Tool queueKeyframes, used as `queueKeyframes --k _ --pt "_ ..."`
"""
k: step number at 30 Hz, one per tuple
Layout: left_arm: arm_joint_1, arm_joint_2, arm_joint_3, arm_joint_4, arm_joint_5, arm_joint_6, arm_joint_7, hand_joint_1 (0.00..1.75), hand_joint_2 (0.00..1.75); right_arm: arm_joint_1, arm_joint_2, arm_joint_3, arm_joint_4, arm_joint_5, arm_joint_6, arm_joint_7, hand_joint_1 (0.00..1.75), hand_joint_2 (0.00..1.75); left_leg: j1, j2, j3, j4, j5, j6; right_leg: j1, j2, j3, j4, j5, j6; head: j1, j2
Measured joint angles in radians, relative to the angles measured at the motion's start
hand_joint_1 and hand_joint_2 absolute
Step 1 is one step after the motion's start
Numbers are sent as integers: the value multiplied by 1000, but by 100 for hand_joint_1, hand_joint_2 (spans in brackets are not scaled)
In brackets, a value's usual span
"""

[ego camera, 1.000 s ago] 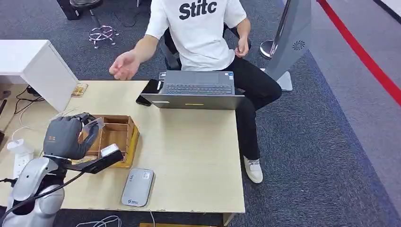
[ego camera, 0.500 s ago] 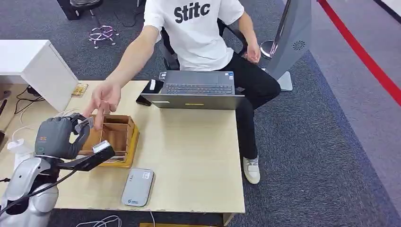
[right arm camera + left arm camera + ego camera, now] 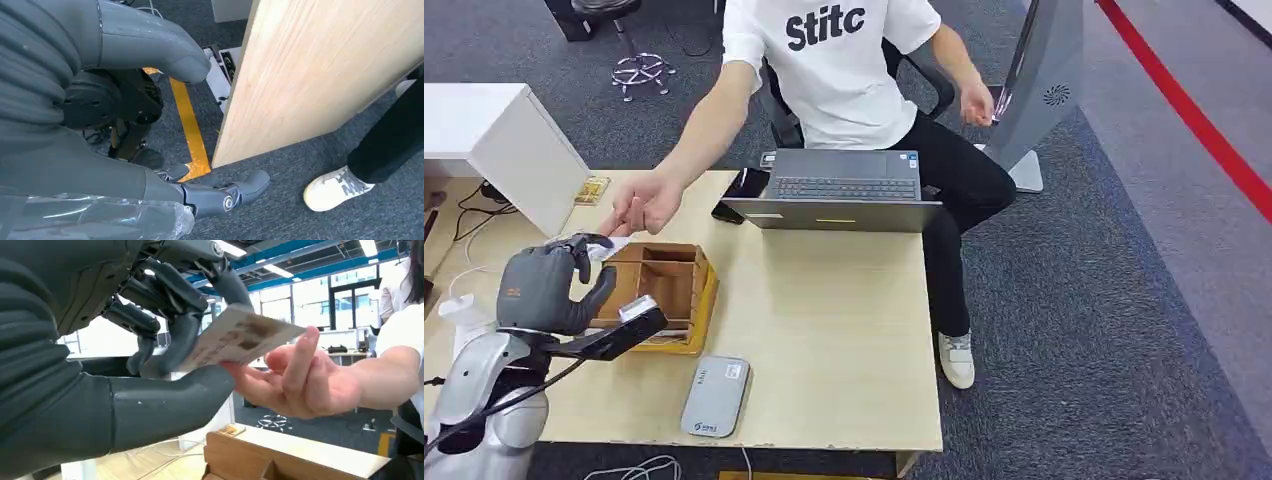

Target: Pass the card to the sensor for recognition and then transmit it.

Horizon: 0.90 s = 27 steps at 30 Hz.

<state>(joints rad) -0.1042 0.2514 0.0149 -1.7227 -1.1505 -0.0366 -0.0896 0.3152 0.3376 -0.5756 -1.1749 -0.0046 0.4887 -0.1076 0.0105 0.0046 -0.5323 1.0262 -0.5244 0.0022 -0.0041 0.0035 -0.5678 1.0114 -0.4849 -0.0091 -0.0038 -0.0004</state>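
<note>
My left hand (image 3: 549, 285) is raised beside the wooden box (image 3: 699, 290), at the table's left side. It pinches a pale printed card (image 3: 240, 337) between thumb (image 3: 170, 400) and fingers (image 3: 175, 315). A person's hand (image 3: 300, 385) has reached across the table and grips the card's far end (image 3: 614, 246). The grey flat sensor (image 3: 715, 395) lies near the table's front edge, right of my left arm. My right hand (image 3: 150, 45) hangs below the table's edge, fingers (image 3: 225, 197) apart and holding nothing.
The person (image 3: 844, 70) sits behind an open laptop (image 3: 844, 190) at the far edge, with a black phone (image 3: 742, 185) beside it. A white cabinet (image 3: 494, 140) stands far left. A power strip (image 3: 464, 335) and cables lie left of my arm.
The person's hand came down from mid-air to my left hand and took hold of the card's end. My left hand shifted slightly left, away from the box.
</note>
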Motion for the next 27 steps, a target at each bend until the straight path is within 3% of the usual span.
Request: queueKeyframes --k 2,3,12,16,20,27 --pt "0 -2 0 0 0 0 0 16 175 0 0 0 0 0 -1 0 0 175 0 0 0 0 0 0 0 0 0 0 0 0 0 0" --pt "0 -3 0 0 0 0 0 0 175 0 0 0 0 0 -1 0 0 175 0 0 0 0 0 0 0 0 0 0 0 0 0 0" --pt "7 -13 0 -10 11 0 -30 0 175 1 0 0 0 -4 -5 0 0 175 0 0 0 0 0 0 0 0 0 0 0 0 0 0" --pt "35 -10 -9 -27 52 -72 -61 0 175 0 0 -5 0 8 1 0 0 175 0 0 0 0 0 0 0 0 0 0 0 0 0 0" --pt "63 39 -80 -22 60 -172 -63 0 175 -25 0 -44 8 72 37 0 0 175 0 1 0 0 0 0 0 2 -1 0 0 0 -1 0" --pt "66 103 -183 27 65 -207 -46 0 175 -53 0 -96 29 126 67 -5 0 175 0 0 0 0 0 0 0 0 0 0 0 0 0 0"
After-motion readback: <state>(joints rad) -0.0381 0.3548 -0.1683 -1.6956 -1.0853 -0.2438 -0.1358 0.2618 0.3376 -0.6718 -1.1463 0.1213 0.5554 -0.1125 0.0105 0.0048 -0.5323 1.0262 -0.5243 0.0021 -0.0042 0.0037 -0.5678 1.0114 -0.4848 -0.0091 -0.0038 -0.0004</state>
